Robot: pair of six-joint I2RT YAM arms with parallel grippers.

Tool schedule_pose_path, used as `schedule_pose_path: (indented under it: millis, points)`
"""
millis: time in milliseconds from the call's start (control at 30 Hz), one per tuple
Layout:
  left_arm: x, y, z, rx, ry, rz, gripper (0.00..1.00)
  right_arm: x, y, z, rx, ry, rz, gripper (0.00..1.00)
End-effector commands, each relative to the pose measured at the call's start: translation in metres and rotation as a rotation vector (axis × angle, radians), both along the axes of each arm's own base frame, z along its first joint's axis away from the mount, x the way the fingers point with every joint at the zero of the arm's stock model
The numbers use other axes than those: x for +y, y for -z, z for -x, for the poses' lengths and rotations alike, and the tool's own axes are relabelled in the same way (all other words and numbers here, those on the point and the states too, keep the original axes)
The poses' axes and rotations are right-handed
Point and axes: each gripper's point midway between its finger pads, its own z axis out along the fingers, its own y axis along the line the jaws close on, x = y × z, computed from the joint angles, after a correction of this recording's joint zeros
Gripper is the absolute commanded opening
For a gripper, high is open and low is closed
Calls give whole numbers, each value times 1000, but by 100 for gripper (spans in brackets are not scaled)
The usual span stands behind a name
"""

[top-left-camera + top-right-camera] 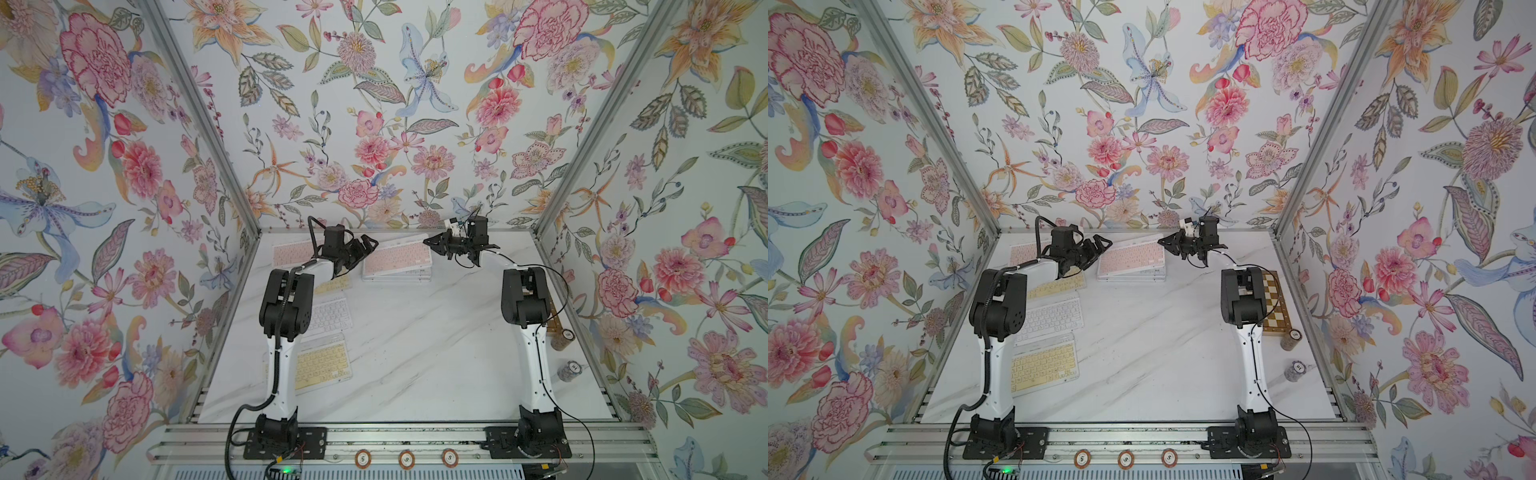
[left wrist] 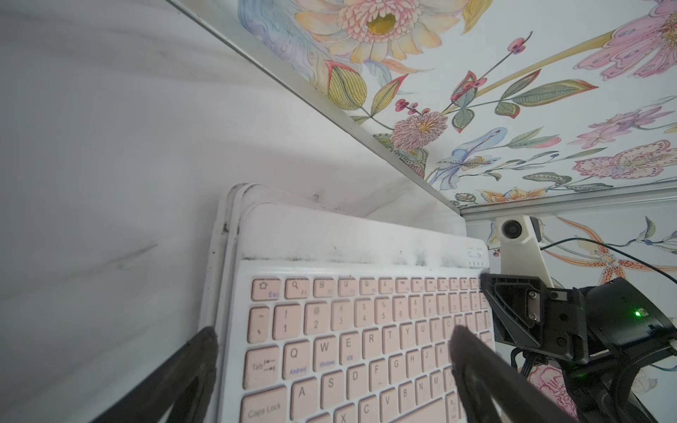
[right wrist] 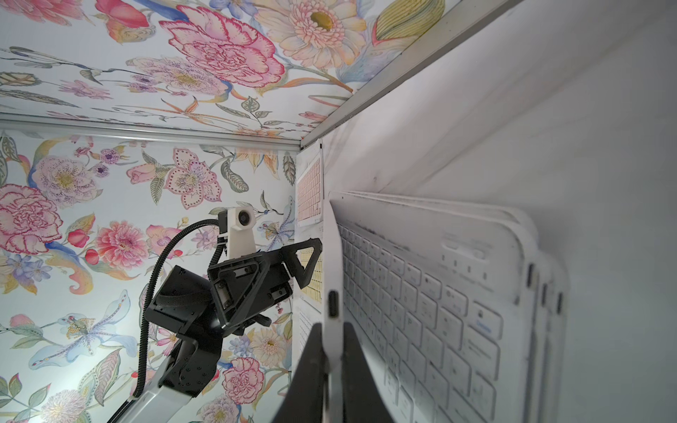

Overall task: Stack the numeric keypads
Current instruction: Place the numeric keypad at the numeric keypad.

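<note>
Right wrist view shows the right jaws pinched narrow on the short edge of the pink keypad [image 3: 331, 256], just beside its charging port [image 3: 332, 304]. That end is raised clear of the stack of keypads [image 3: 421, 293] underneath. In both top views the pink keypad [image 1: 397, 253] lies at the back of the bench [image 1: 415, 353], between the two arms. Its long axis runs across from one arm toward the other, and the end by the right arm [image 1: 528, 332] is tilted up. The far end appears to rest on the stack.

Left wrist view shows the left jaws spread wide and holding nothing, poised over the keypad's left end. I cannot tell whether they touch it.

The next move likely turns on that tilt: the held end must come down so the keypad's edges line up with those below. A white keypad [image 1: 332, 316] and a yellow keypad [image 1: 328, 365] lie loose nearer the left arm [image 1: 286, 307], not yet stacked.
</note>
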Motion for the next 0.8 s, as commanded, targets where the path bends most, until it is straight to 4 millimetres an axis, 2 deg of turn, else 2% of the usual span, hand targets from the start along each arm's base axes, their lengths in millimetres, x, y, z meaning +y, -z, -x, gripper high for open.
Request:
schedule_pose_path:
  millis: [0,767]
  points:
    - [2,11,-5,14,-7,3,99,0,-10,-8,-47,-14,-19,13]
    - [2,23,-4,35,-10,5,99,-11,14,-19,-19,68,-32,9]
